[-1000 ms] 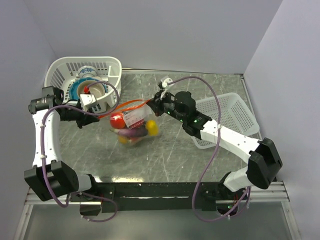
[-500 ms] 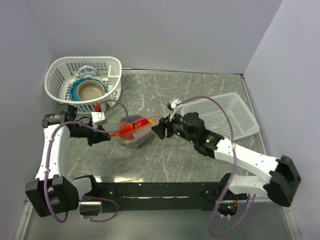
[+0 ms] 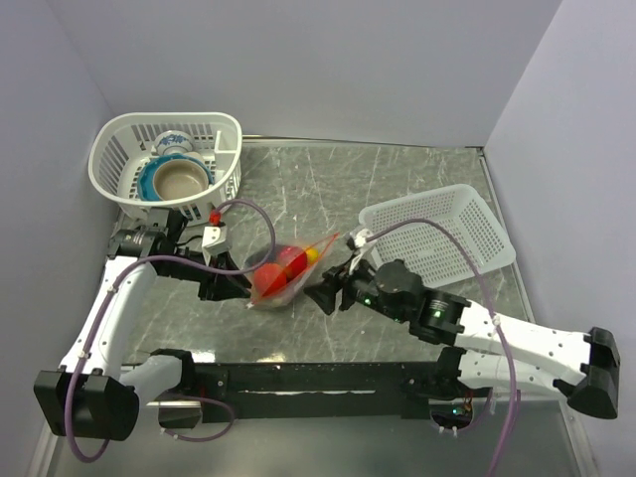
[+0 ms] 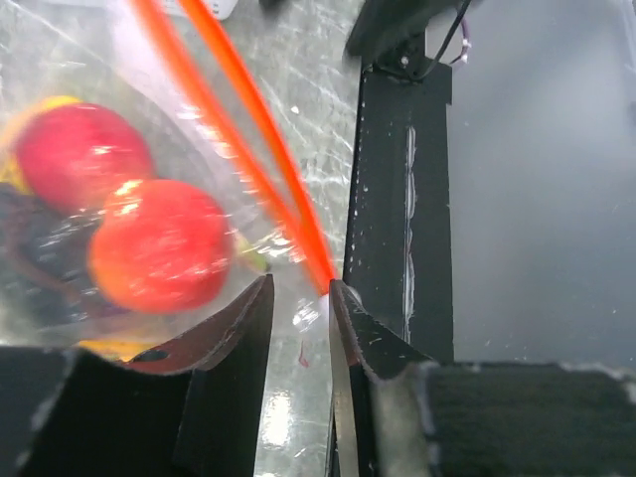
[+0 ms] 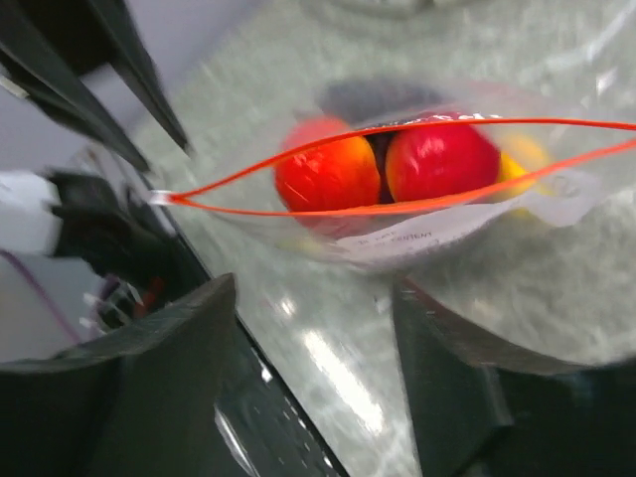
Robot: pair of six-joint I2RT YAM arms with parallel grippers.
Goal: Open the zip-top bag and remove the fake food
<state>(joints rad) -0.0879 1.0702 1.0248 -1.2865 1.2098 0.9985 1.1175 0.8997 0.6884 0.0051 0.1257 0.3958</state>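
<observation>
The zip-top bag (image 3: pixel 281 289) is above the table between my two grippers, its orange-red zip strip (image 5: pixel 397 210) parted into two lines so the mouth gapes. The fake food is inside: a red tomato (image 5: pixel 442 159), a red-orange fruit (image 5: pixel 328 175), a yellow piece (image 5: pixel 524 157) and something dark purple (image 5: pixel 366 99). My left gripper (image 3: pixel 238 288) is at the bag's left corner. Its jaws stand a narrow gap apart, with the strip's end (image 4: pixel 316 260) just at their tips (image 4: pixel 300 286). My right gripper (image 3: pixel 323 295) sits just right of the bag, wide open (image 5: pixel 313 298) and holding nothing.
A white basket (image 3: pixel 231 127) holding blue-and-white bowls stands at the back left. A second white basket (image 3: pixel 437 238) sits at the right, close behind my right arm. A black rail (image 3: pixel 318 376) runs along the near table edge in front of both grippers.
The bag has moved nearer the front edge. My right gripper let go and pulled back low. My left jaws have parted.
</observation>
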